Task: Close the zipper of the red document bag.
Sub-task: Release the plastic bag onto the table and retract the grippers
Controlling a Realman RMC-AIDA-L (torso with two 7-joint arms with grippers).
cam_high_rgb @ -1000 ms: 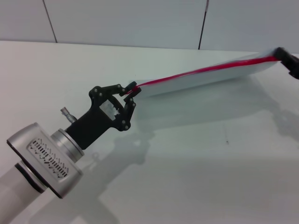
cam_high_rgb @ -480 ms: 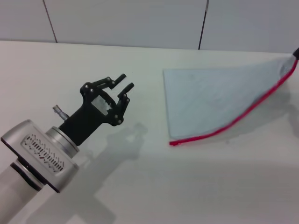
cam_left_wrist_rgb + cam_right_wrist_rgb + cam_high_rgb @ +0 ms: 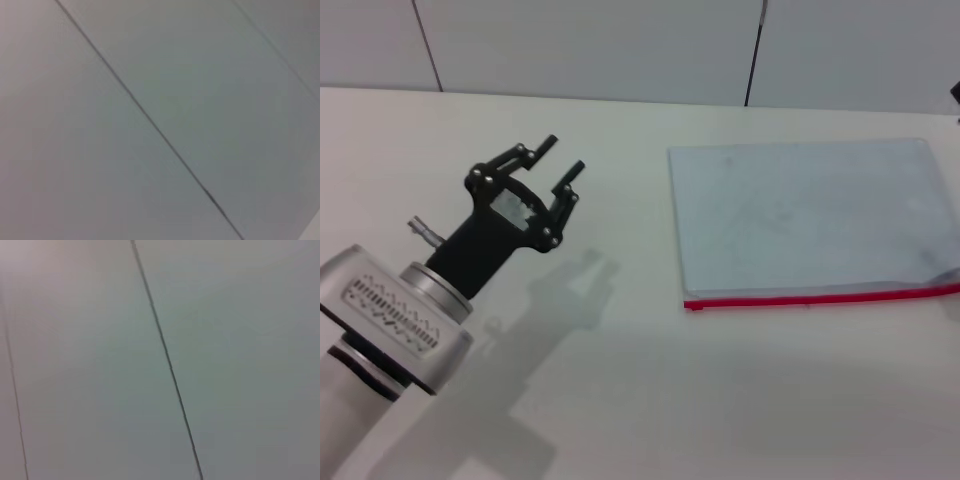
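The red document bag [image 3: 800,210], a pale grey-blue translucent pouch, lies flat on the white table at the right of the head view. Its zipper [image 3: 820,298] is the red strip along the edge nearest me; the slider is too small to make out. The pouch's near right corner [image 3: 938,275] is slightly raised. My left gripper [image 3: 563,154] hovers open and empty over the table, well to the left of the pouch. Only a dark sliver of my right gripper [image 3: 956,92] shows at the right edge, apart from the pouch.
The white table [image 3: 640,400] stretches around the pouch, with a panelled wall [image 3: 620,40] behind it. Both wrist views show only grey wall panels [image 3: 160,120] and their seams [image 3: 167,365].
The pouch, held stretched in the air by both grippers a second ago, was let go and now lies flat. My left gripper opened and drew back left; the right one moved off the right edge.
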